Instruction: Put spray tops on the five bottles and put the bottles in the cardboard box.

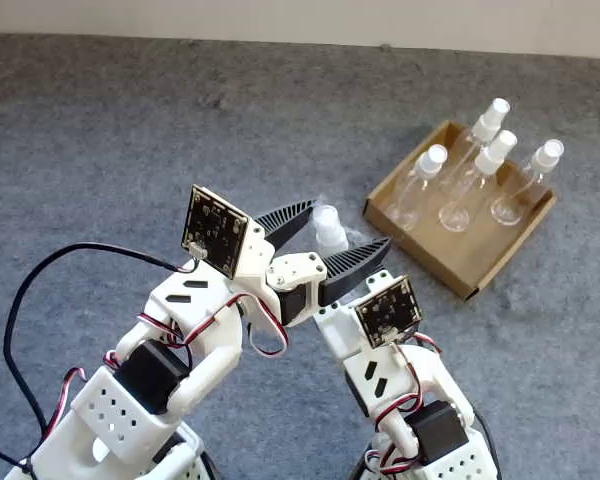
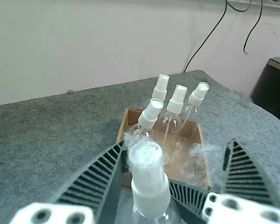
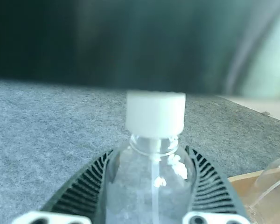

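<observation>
A clear bottle (image 3: 151,186) stands upright with my right gripper (image 3: 151,154) shut on its body. A white spray top (image 3: 155,111) sits on its neck. My left gripper (image 2: 177,145) is open just above, its black fingers (image 2: 98,182) spread wide on either side of the spray top (image 2: 147,172); one finger is close against it. From above, the left gripper (image 1: 348,224) straddles the capped bottle (image 1: 330,228) and covers the right gripper. The cardboard box (image 1: 450,275) lies to the right with several capped bottles (image 1: 470,180) in it.
Grey carpet (image 1: 130,130) covers the table all around the arms. The box (image 2: 123,126) lies straight beyond the left gripper, its bottles (image 2: 175,107) leaning toward the far side. A box corner (image 3: 245,179) shows beside the right gripper.
</observation>
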### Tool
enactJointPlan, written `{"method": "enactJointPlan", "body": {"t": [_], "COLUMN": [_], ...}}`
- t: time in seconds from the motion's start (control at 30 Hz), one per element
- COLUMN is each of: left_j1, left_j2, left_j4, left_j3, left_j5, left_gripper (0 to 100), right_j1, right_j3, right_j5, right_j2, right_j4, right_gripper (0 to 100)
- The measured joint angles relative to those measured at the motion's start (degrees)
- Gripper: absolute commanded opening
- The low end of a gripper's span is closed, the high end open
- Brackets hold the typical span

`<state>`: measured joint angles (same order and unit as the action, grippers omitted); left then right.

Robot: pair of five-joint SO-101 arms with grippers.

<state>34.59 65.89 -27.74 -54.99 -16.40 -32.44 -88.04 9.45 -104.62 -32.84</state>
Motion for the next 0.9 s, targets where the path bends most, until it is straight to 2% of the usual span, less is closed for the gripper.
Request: {"method": "enactJointPlan", "body": {"t": [0.2, 0.67, 0.9], "left_j1": [2.9, 3.4, 3.4], "left_j2": [0.0, 0.0, 0.0], "left_j4": [-2.2, -3.7, -13.8], "left_j3": [0.0, 2.5, 9.0], "left_j5": [0.0, 0.0, 0.0], "left_gripper": [29, 29, 29], "right_j1": [0.2, 0.2, 0.2], "right_j3": [0.0, 0.0, 0.0], "right_j5": [0.0, 0.0, 0.0], "right_j2": [0.0, 0.0, 0.0], "right_j4": [0.0, 0.0, 0.0], "right_gripper": [11.9, 11.9, 11.9]}}
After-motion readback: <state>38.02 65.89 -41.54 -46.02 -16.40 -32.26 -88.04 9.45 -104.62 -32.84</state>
